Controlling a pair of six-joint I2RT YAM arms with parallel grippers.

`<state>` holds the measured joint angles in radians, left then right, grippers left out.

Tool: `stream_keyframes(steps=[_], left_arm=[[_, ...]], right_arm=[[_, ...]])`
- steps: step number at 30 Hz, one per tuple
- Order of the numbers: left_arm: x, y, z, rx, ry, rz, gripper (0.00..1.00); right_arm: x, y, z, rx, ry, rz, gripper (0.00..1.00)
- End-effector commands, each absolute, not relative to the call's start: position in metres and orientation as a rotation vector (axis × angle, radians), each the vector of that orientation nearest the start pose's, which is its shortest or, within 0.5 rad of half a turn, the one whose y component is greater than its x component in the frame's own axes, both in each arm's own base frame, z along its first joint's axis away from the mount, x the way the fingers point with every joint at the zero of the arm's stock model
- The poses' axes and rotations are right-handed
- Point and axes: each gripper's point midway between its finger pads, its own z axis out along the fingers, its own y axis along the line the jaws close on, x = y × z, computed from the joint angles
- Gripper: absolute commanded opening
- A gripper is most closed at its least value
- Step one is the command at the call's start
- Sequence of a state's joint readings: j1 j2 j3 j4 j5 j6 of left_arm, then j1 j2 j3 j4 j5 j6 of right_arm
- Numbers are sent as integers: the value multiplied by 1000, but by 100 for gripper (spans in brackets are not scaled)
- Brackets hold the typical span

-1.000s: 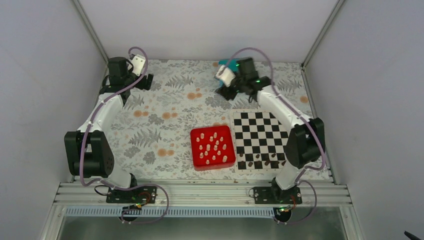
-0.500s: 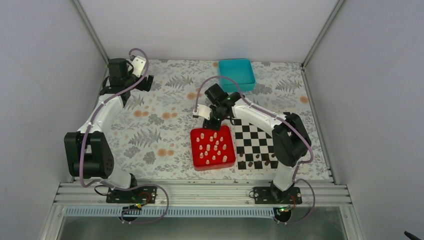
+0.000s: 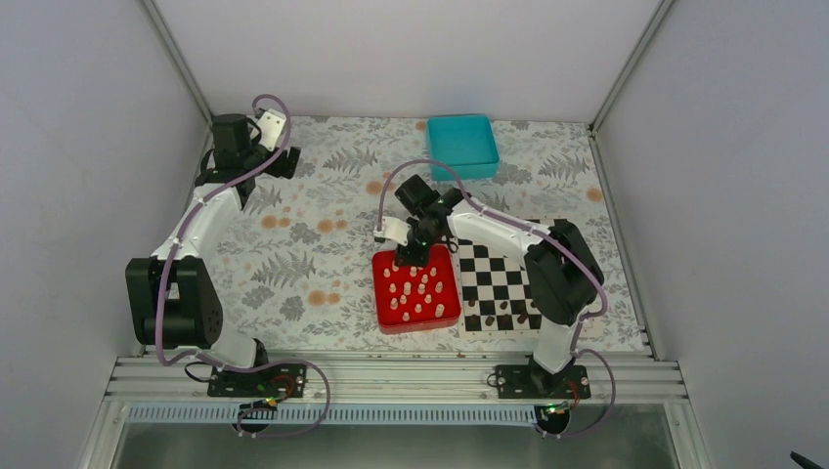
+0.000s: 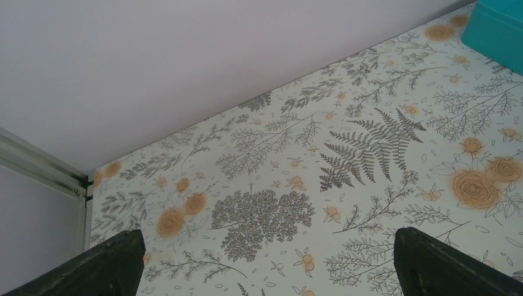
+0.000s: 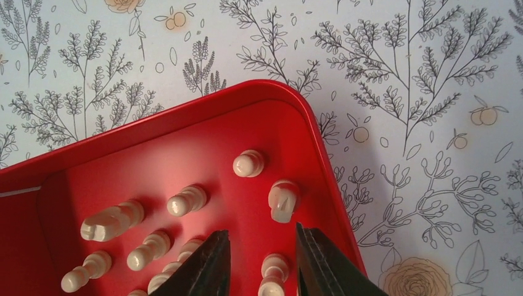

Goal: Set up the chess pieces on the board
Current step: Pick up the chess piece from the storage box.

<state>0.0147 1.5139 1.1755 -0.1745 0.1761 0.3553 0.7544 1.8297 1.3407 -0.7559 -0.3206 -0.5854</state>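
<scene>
My right hand point(image 5: 262, 237) has swung away from the teal tray point(image 3: 461, 145) at the far side of the table point(image 3: 313, 244) and dropped over the far corner of the red tray point(image 5: 185, 111). Its jaws have narrowed astride one pale piece point(image 5: 273, 271); I cannot tell whether they pinch it. The pale chess pieces point(image 3: 415, 288) stand in that tray, and I see dark ones on the board point(image 3: 508, 278) beside it. My left hand point(image 4: 268, 233) hangs spread wide.

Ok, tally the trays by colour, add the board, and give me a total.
red tray: 1
teal tray: 1
board: 1
total: 3
</scene>
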Motion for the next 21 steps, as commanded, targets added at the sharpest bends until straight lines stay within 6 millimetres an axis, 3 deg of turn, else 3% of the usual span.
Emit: stream_keyframes(steps=[1, 8, 21], left_arm=[[469, -25, 232, 468, 2018, 46, 100], [470, -25, 229, 473, 2019, 45, 100], [469, -30, 218, 509, 2032, 20, 100]], right_arm=[[254, 325, 73, -1798, 2164, 539, 31], [259, 328, 64, -1794, 2166, 513, 41], [262, 333, 48, -1808, 2154, 440, 42]])
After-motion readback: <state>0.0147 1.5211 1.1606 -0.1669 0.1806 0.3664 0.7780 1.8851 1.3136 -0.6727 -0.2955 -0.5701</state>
